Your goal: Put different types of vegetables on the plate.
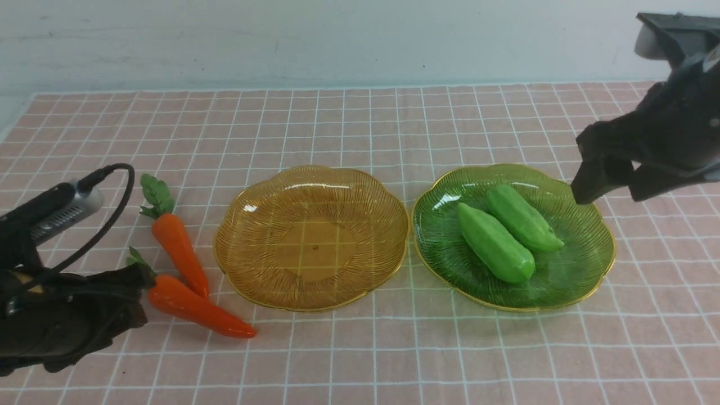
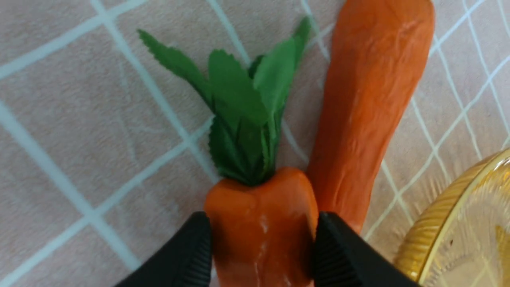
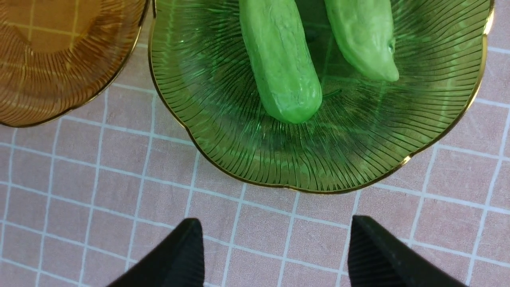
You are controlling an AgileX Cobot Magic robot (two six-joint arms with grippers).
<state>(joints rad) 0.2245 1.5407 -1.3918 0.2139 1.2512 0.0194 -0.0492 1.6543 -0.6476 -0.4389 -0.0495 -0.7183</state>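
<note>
Two orange carrots with green tops lie on the checked cloth left of an empty amber plate. My left gripper is shut on the thick end of the near carrot, which lies on the cloth. In the left wrist view both black fingers press the sides of that carrot. The far carrot lies touching it. Two light-green gourds lie side by side in the green plate. My right gripper is open and empty, raised over that plate's right edge.
The amber plate's rim is close beside my left gripper. The two plates almost touch at the middle. In the right wrist view the green plate with both gourds lies beyond the open gripper, the amber plate beside it.
</note>
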